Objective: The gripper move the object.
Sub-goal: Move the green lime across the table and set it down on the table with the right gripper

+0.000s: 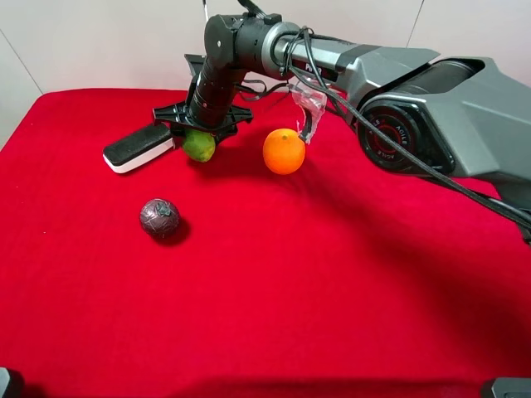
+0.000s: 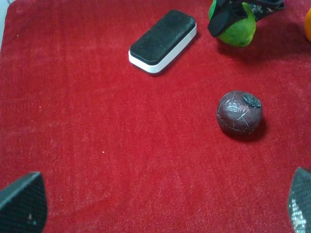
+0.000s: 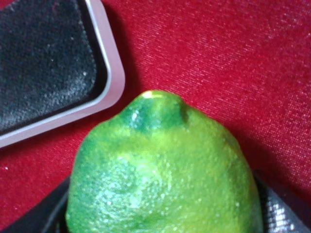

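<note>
The green fruit [image 1: 199, 146] sits at the back left of the red cloth, next to the eraser. My right gripper [image 1: 203, 124], a black claw, reaches across from the right and is closed around the fruit's top. In the right wrist view the fruit [image 3: 160, 174] fills the frame between the dark fingers [image 3: 284, 213]. The left wrist view shows the fruit [image 2: 238, 29] under the claw [image 2: 228, 12], with a shadow on the cloth beside it. My left gripper [image 2: 163, 204] is open and empty, its fingertips [image 2: 24, 201] wide apart above bare cloth.
A black and white eraser [image 1: 138, 147] lies just left of the fruit. An orange [image 1: 284, 151] sits to its right. A dark purplish-brown ball [image 1: 159, 218] lies nearer the front. The red cloth [image 1: 332, 290] covers the whole table.
</note>
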You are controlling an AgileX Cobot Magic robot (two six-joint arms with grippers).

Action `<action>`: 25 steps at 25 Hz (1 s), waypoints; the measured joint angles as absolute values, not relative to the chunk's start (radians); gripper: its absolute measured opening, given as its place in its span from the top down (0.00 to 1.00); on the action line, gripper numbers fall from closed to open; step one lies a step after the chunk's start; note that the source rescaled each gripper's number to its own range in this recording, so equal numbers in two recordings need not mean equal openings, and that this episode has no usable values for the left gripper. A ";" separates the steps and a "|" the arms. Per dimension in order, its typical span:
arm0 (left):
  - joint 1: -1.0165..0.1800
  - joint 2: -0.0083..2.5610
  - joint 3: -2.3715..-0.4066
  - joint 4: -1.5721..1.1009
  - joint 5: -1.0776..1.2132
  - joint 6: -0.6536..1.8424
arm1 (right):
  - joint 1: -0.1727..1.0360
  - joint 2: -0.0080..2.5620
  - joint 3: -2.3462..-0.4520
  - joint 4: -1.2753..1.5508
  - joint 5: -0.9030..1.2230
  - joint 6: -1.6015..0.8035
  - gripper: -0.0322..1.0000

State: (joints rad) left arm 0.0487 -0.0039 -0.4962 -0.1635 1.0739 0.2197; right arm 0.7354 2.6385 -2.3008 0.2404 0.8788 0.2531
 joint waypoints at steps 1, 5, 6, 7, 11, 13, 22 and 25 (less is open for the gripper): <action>0.049 -0.004 -0.496 -0.163 1.074 0.220 | 0.735 2.639 -2.301 0.240 0.879 0.253 0.97; 0.049 -0.004 -0.496 -0.163 1.074 0.220 | 0.735 2.639 -2.301 0.240 0.879 0.253 0.81; 0.049 -0.004 -0.496 -0.163 1.074 0.220 | 0.735 2.639 -2.301 0.240 0.879 0.253 0.71; 0.049 -0.004 -0.496 -0.163 1.074 0.220 | 0.735 2.639 -2.301 0.240 0.879 0.253 0.62; 0.049 -0.004 -0.496 -0.163 1.074 0.220 | 0.735 2.639 -2.301 0.240 0.879 0.253 0.28; 0.049 -0.004 -0.496 -0.163 1.074 0.220 | 0.735 2.639 -2.301 0.240 0.879 0.253 0.19; 0.049 -0.004 -0.496 -0.163 1.074 0.220 | 0.735 2.626 -2.304 0.236 0.886 0.252 0.15; 0.049 -0.004 -0.496 -0.163 1.074 0.220 | 0.735 2.601 -2.305 0.226 0.900 0.250 0.15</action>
